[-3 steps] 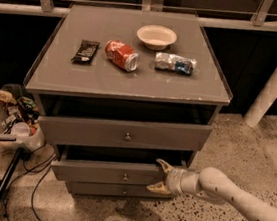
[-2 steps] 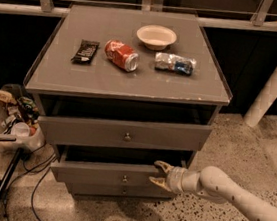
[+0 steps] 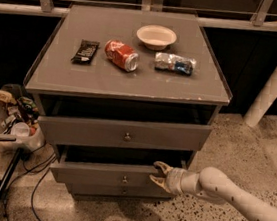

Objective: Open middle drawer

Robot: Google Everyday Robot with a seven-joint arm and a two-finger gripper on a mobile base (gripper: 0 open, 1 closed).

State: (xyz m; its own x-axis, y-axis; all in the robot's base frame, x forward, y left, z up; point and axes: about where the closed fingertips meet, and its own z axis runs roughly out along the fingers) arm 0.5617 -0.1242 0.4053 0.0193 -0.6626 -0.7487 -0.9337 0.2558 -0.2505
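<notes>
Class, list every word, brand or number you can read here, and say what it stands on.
Red can: print too blurred to read.
Dark wrapper: unreadable.
Silver-blue packet: unreadable.
Gripper, at the right end of the middle drawer: no text shows.

pincer [image 3: 158, 173] at right end of middle drawer [image 3: 103, 174], now closed

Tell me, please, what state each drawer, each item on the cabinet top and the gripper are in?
top drawer, pulled partly out.
middle drawer, open a little.
bottom drawer, looks shut.
red can, lying on its side.
bowl, upright, looks empty.
black packet, lying flat.
silver-blue bag, lying flat, crumpled.
gripper, at the right end of the middle drawer's front.
</notes>
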